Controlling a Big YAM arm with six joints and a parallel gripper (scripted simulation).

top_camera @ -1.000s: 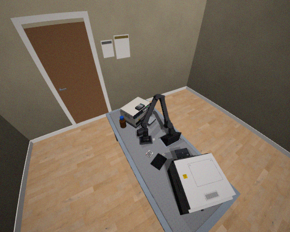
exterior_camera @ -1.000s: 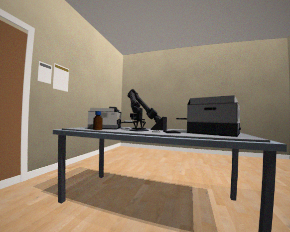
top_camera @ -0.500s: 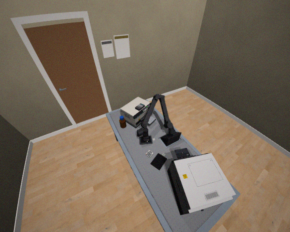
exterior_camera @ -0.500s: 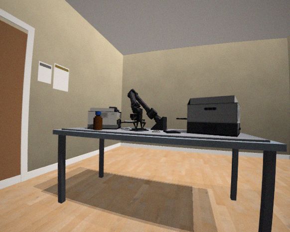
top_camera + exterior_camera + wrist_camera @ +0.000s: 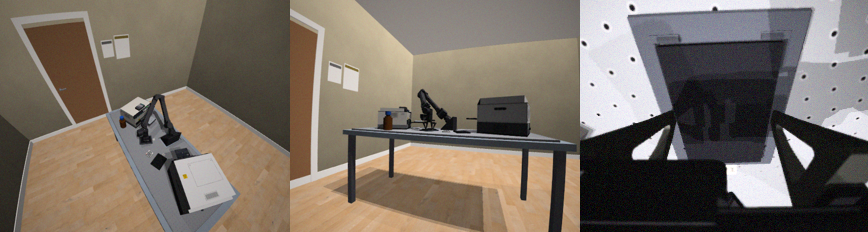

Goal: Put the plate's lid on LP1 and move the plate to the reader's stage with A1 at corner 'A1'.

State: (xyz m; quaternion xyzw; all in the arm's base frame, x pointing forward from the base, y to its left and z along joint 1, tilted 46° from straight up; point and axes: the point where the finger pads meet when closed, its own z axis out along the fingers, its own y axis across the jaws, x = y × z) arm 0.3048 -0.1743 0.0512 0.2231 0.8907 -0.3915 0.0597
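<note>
The reader [image 5: 204,182] sits at the bench's [image 5: 159,184] near end, a barcode on top. Beyond it, the lid [image 5: 722,97] lies flat on its pad, long axis running away from the wide-open, empty gripper [image 5: 722,137].

1. My wrist view shows a translucent smoky-grey lid [image 5: 722,95] on a paler blue-grey nest pad [image 5: 645,30].
2. The worktop [image 5: 820,100] is light grey, dotted with dark holes.
3. The fingers are black.
4. The bottle [image 5: 122,123] is amber-brown with a blue cap.
5. The reader [image 5: 204,181] is white on top, black-sided, with a yellow sticker and a barcode.
</note>
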